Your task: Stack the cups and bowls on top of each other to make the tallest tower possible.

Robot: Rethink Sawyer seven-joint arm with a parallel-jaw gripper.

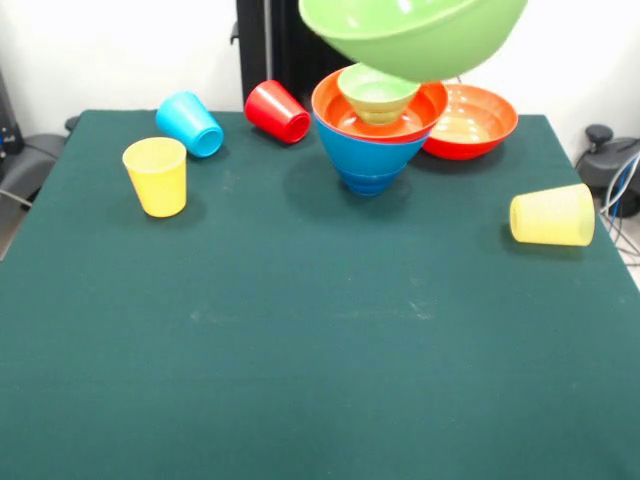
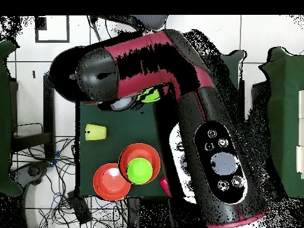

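Observation:
The big green bowl (image 1: 415,35) hangs tilted in the air at the top of the front view, above and just right of the tower; a sliver of it shows under the arm in the overhead view (image 2: 148,95). My gripper holds it but is itself hidden. The tower is the big blue bowl (image 1: 368,160) with an orange-red bowl (image 1: 328,100) and the small green bowl (image 1: 378,92) nested inside; it also shows in the overhead view (image 2: 139,169). The second orange-red bowl (image 1: 470,122) stands beside it. The small dark blue bowl is out of view.
The opaque yellow cup (image 1: 156,175) stands upright at the left. The light blue cup (image 1: 190,123) and the red cup (image 1: 277,110) lie on their sides at the back. The pale yellow ribbed cup (image 1: 552,214) lies on its side at the right.

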